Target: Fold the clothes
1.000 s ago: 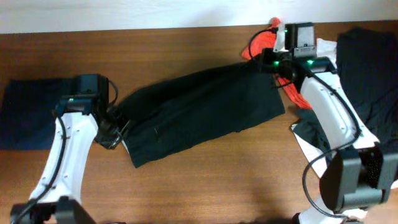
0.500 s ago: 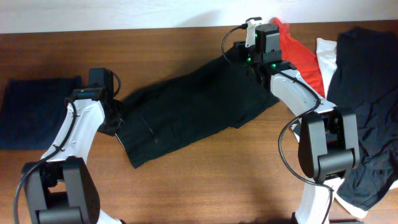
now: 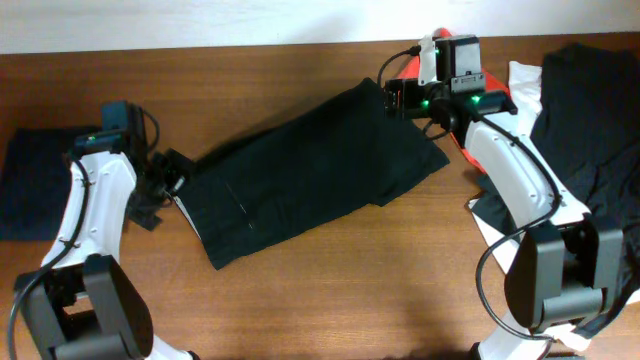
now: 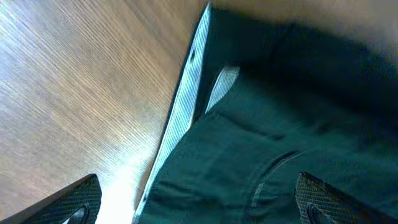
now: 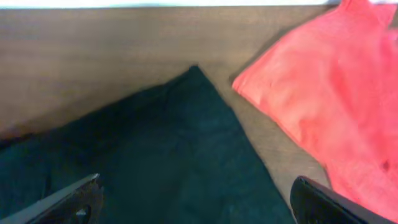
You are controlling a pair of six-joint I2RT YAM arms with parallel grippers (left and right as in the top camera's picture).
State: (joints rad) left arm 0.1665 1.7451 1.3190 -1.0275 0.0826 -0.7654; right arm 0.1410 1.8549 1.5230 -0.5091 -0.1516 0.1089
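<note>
Left gripper (image 3: pixel 166 183), jaws wide and empty, sits at the waistband end of the dark garment (image 3: pixel 310 170), which lies flat on a slant mid-way across the table (image 3: pixel 330 300); right gripper (image 3: pixel 396 97), equally wide and empty, hovers over its far corner; judged pre-fold, so next each must pinch an edge.

Trousers (image 3: pixel 310 175) lie slantwise across the middle of the table (image 3: pixel 330 300). A folded cloth (image 3: pixel 35 185) sits at the left edge. A shirt (image 5: pixel 311 93) lies just beside their back corner, and a pile of clothes (image 3: pixel 590 120) lies along the right edge.
</note>
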